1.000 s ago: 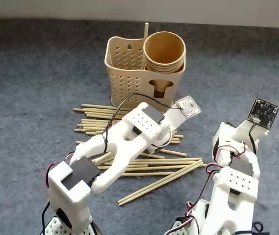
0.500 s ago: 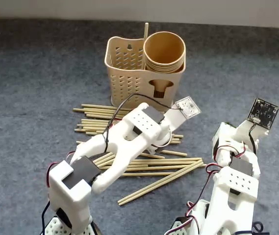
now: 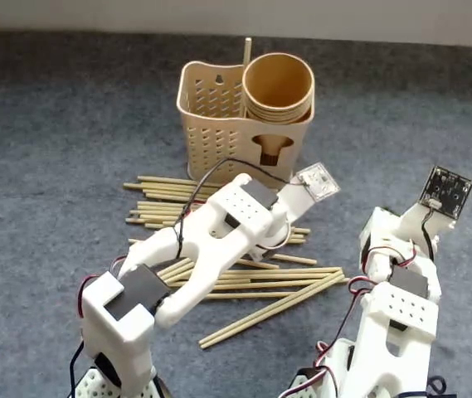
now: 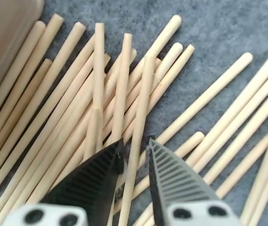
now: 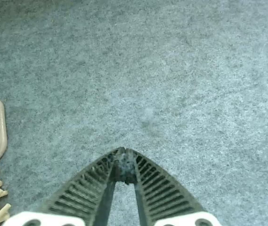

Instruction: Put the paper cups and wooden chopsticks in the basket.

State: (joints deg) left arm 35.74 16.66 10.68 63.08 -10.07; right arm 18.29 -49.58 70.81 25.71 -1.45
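Your left gripper was closing around one smooth, round wooden chopstick in the loose pile, jaws still partly open. Your right gripper sat closed and empty over fuzzy grey carpet. At 12 o'clock from the pile stood one perforated beige basket, holding nested paper cups and one upright stick.
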